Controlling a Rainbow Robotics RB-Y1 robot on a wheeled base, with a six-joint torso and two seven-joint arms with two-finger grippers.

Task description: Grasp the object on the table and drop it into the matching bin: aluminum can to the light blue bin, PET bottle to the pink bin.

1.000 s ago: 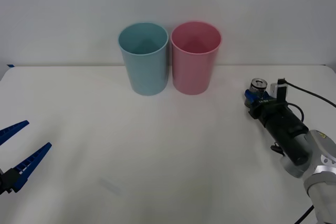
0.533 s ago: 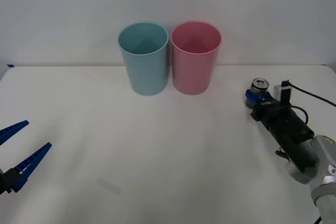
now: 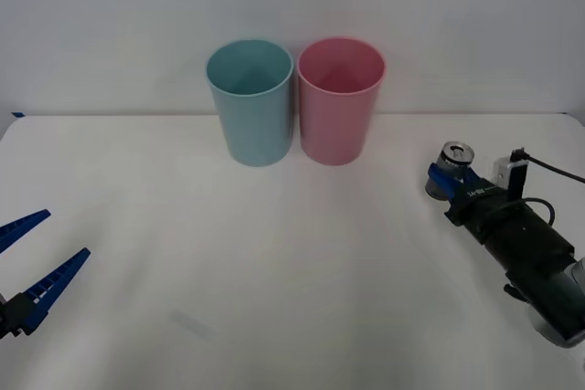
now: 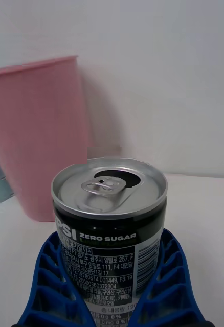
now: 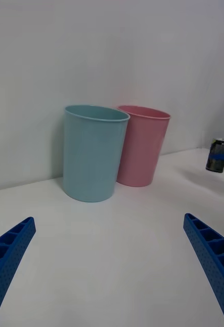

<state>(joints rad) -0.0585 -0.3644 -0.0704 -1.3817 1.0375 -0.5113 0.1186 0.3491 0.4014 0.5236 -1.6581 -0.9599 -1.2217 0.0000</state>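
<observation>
While the aluminum can (image 4: 110,214) is being pinched upright between the blue fingers of the right gripper (image 3: 445,180) at the table's (image 3: 274,262) right side, it is best being kept level. It is best being carried left past the pink bin (image 3: 340,98) to the light blue bin (image 3: 250,100); the left gripper (image 3: 32,258) is being held spread at the near left.

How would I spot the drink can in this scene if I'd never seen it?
Start at the white table and go to its right side, away from the light blue bin and pink bin. There the right gripper clasps the aluminum can: far shorter than either bin, silver-topped, dark-banded.

light blue bin (image 3: 250,100) left of pink bin (image 3: 341,99), aluminum can (image 3: 452,161) far right
</observation>
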